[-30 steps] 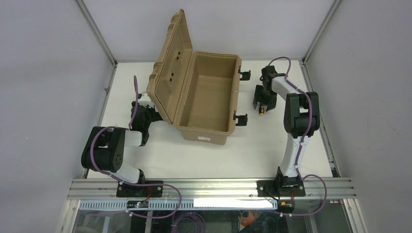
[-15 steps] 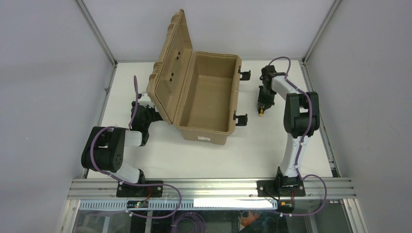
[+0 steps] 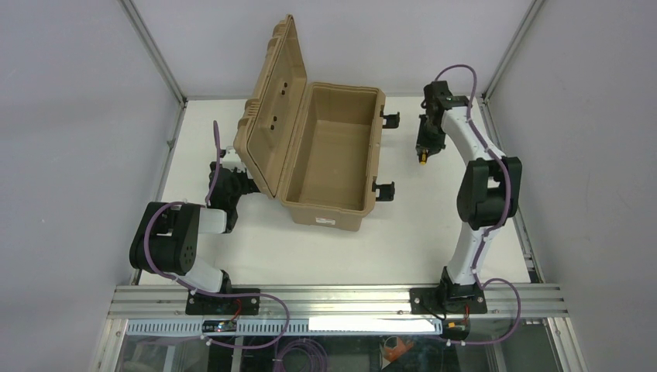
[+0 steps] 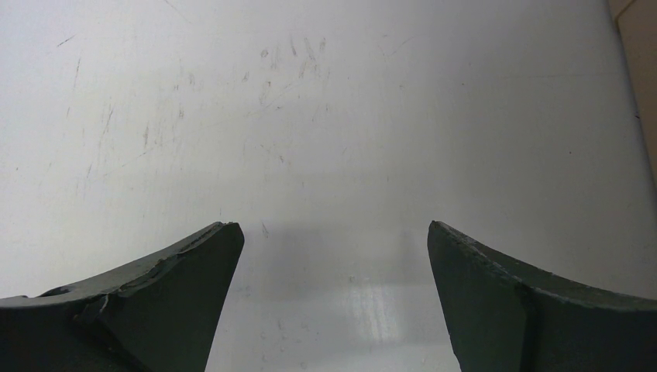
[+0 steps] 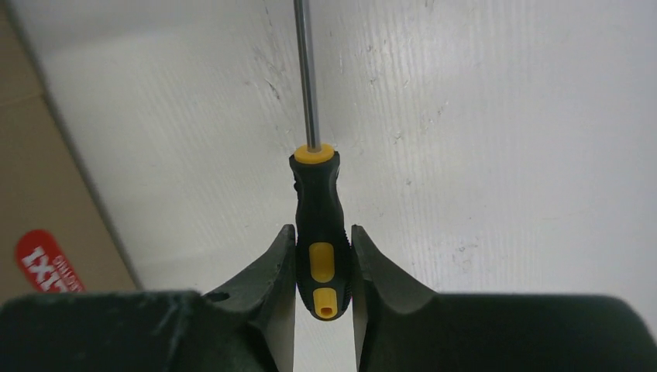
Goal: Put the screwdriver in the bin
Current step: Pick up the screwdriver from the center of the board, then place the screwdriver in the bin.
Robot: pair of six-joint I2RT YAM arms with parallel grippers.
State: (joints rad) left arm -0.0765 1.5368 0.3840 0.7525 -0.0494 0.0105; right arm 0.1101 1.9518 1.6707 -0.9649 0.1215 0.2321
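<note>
Held: one screwdriver [image 5: 316, 194], pinched by the handle in my right claw [image 5: 323, 231], shaft running straight ahead; open bin [image 3: 304, 208] lies to its left.

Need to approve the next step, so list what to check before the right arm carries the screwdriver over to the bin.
1. Grip: right jaws shut on the screwdriver handle, both sides touching: ok.
2. Clearance: shaft tip off the table: cannot tell, tip lies outside the wrist view.
3. Lid: the bin stands open: ok.
4. Interior: bare: ok.
5. Route: latches jut from the bin wall facing the screwdriver, so a low straight path: not ok.
6. Other arm: left jaws open, empty, on the lid side, off the route: ok.
</note>
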